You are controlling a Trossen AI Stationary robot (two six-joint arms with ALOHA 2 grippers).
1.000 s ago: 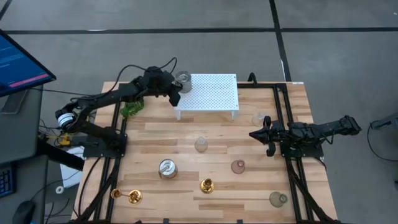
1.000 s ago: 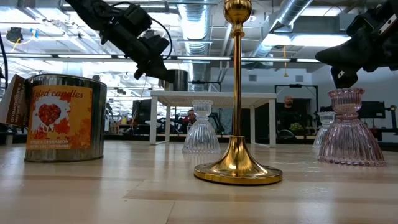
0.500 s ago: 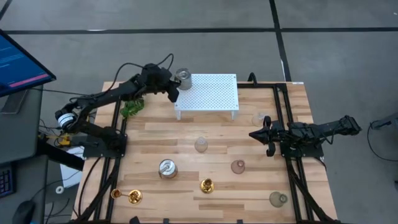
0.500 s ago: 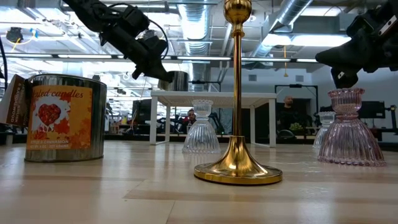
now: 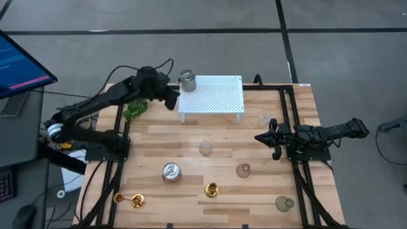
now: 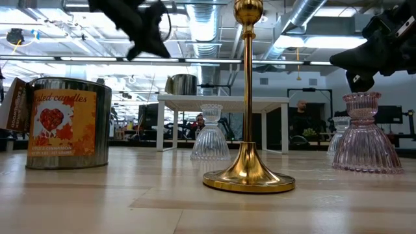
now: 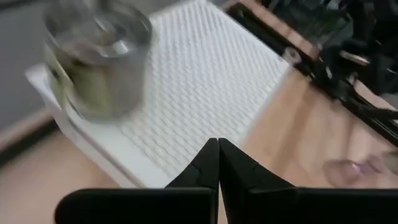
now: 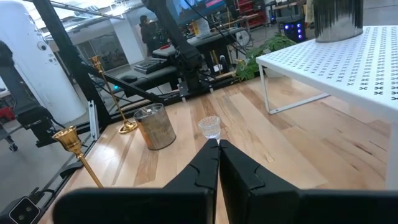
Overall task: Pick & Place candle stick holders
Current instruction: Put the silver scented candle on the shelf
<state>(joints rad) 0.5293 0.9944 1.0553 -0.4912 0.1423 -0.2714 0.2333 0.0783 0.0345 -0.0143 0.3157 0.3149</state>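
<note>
Two gold candle stick holders stand on the wooden table [image 5: 191, 130] along its near edge in the overhead view: a tall candle stick holder [image 5: 212, 189] with thin stem and round base near the middle, and another gold holder towards the left corner. In the level view the tall holder [image 6: 249, 104] rises upright in the foreground.

A silvery tin can [image 5: 170, 172] stands left of the tall holder; its orange label [image 6: 62, 122] reads in part "candles", with a red heart. Clear [image 5: 205, 147], pink [image 5: 243, 170] and greenish [image 5: 283, 203] glass vases are spread to the right.

A second tin can [image 5: 187, 81] rests on the left corner of a white perforated shelf [image 5: 216, 97] at the far side. The left tool [image 5: 172, 100], fingers pressed together and empty, hangs just beside that corner. A green plant [image 5: 135, 111] lies under the left arm.

The right tool [image 5: 262, 137], likewise closed and empty, waits above the table's right side.
</note>
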